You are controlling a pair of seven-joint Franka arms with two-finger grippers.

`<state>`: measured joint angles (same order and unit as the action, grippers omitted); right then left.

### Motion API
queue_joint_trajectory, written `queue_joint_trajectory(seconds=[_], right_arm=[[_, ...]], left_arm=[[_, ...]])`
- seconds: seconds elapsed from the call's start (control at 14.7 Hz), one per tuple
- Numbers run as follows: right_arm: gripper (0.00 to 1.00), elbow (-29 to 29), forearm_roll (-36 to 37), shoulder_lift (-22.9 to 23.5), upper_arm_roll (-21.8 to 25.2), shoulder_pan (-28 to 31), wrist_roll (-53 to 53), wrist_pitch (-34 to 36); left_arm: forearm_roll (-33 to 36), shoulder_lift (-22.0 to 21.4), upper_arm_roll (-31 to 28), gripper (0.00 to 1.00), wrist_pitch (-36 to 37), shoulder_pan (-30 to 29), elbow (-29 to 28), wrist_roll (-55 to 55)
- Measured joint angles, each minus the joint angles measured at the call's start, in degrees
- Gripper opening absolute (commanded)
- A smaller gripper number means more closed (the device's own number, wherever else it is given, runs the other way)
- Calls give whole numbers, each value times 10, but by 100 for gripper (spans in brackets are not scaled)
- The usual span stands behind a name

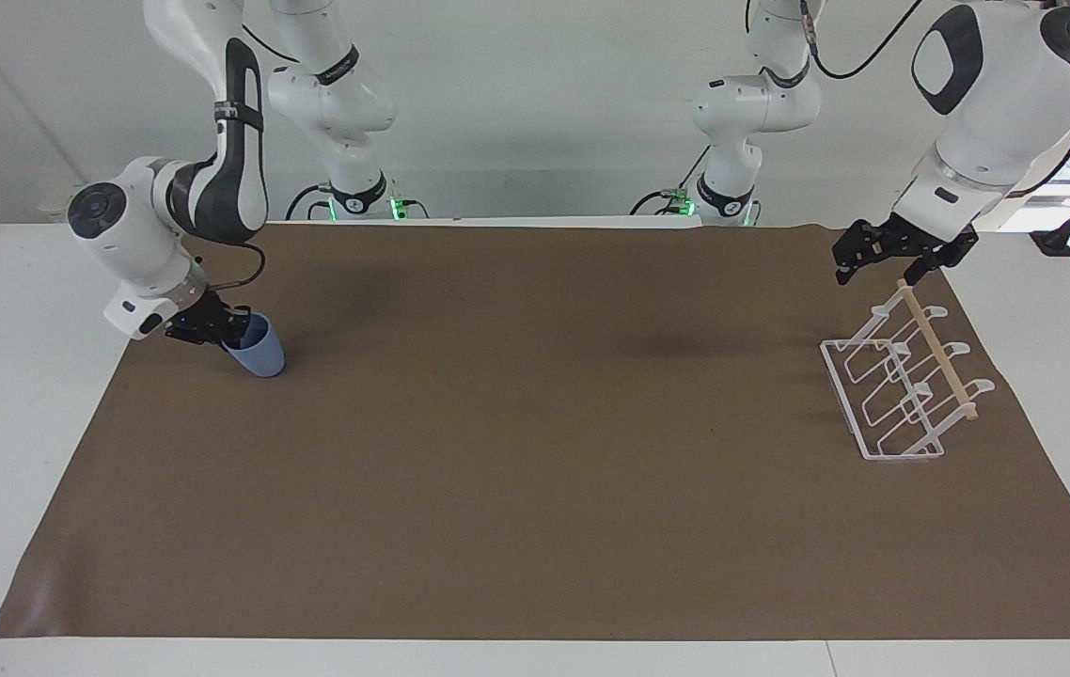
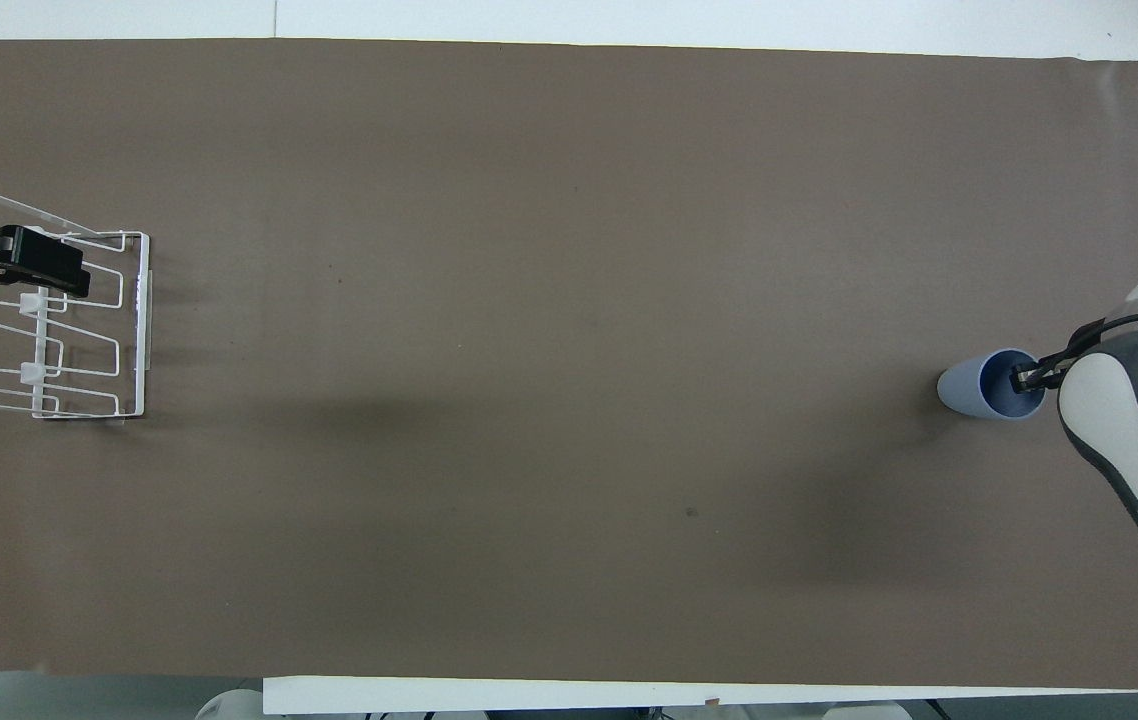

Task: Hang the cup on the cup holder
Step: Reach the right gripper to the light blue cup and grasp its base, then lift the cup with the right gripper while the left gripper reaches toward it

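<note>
The light blue cup (image 1: 259, 356) stands on the brown mat at the right arm's end of the table; it also shows in the overhead view (image 2: 969, 390). My right gripper (image 1: 213, 333) is down at the cup's rim, nearly closed, with one finger inside the cup (image 2: 1022, 380) and the other outside its wall. The white wire cup holder (image 1: 902, 390) with its wooden rod (image 1: 937, 351) stands at the left arm's end, also seen from overhead (image 2: 79, 330). My left gripper (image 1: 881, 266) hangs open and empty over the rod's end nearest the robots.
The brown mat (image 1: 535, 451) covers most of the white table (image 1: 18, 376). The cup holder stands close to the mat's edge at the left arm's end.
</note>
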<state>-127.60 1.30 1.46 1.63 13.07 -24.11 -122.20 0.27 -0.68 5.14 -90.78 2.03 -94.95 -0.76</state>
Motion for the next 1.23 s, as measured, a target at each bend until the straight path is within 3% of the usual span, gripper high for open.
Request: queue_joint_trajectory(seconds=[0.14,0.41,0.61,0.89,1.23], right_arm=[[0,21,-14,0,-6,-1,-13,40],[0,106,-185,0,-19,-22,-26,161],[0,117,-364,0,-21,-41,-26,215],[0,109,-564,0,-21,-52,-23,272],[0,50,-777,-12,-23,-127,38,270]], left_arm=[[0,0,0,100,-1,0,0,0],[-40,0,-4,100,-2,-2,0,24],[-110,0,-2,100,-5,0,0,178],[-157,0,5,100,-49,57,-6,430],[-202,0,6,100,-80,114,-12,705]])
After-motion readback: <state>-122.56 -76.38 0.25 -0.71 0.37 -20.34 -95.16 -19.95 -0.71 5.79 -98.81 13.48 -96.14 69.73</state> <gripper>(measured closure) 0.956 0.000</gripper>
